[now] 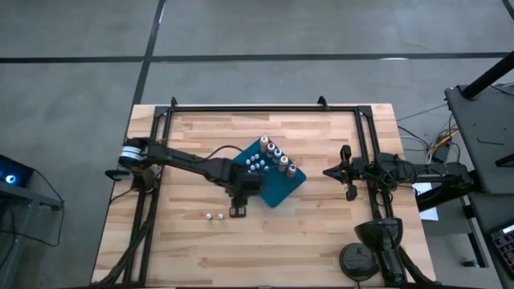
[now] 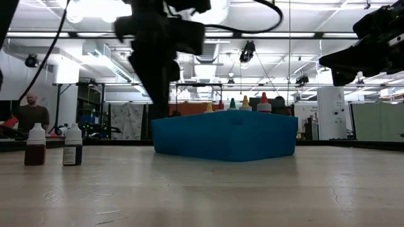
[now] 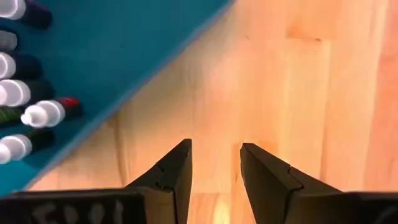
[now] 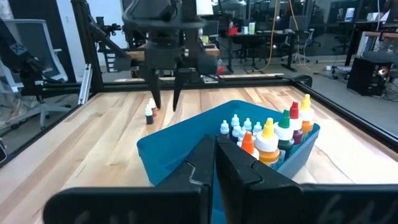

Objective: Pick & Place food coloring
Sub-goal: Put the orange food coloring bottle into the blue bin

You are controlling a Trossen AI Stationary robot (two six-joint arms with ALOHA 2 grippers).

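Standing already on the tabletop (image 1: 321,241) are two white-topped bottles (image 1: 213,216), while most food coloring (image 1: 273,160) remains in the blue tray (image 1: 277,191), beside which the left gripper (image 1: 238,210) hovers partly open and empty; the right gripper (image 1: 329,172) waits closed.

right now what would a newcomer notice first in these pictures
The blue tray near the table's middle stands out, packed with small food coloring bottles, some with coloured tops. The left end effector hangs open and empty beside the tray. Two small white-topped bottles stand apart on the bare wood, to the tray's left in the high view.
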